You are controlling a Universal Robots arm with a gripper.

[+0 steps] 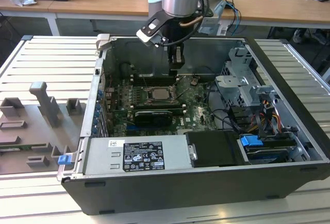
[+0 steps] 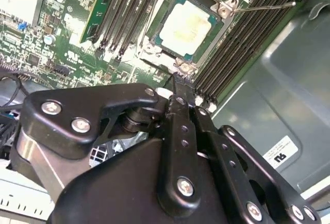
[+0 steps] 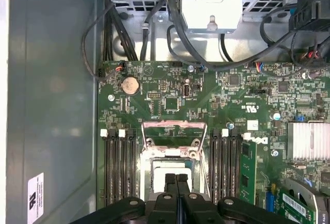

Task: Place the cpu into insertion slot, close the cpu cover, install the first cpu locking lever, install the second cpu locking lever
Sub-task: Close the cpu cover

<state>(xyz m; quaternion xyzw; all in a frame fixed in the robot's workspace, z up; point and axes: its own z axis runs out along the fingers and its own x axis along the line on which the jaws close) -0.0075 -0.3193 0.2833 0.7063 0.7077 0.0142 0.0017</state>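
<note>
The cpu [image 2: 186, 22] lies flat in the insertion slot [image 2: 154, 49] on the green board, its pale square top showing. In the exterior view the cpu [image 1: 159, 94] is in the middle of the open case. The cpu cover [image 3: 174, 126], a silvery frame, stands tilted up at the socket's far end, with board visible through its window. My gripper [image 3: 177, 178] hangs shut and empty over the same end of the socket [image 3: 149, 157]. Its black fingers [image 2: 178, 87] are pressed together just off the socket's corner. A thin wire lever [image 2: 265, 6] sticks out over the memory slots.
Long memory slots [image 3: 118, 167] flank the socket on both sides. A grey power supply [image 1: 139, 157] fills the case front, and a drive cage [image 1: 242, 79] with cables sits at the exterior view's right. Grey fixtures [image 1: 46, 105] stand outside the case on the left.
</note>
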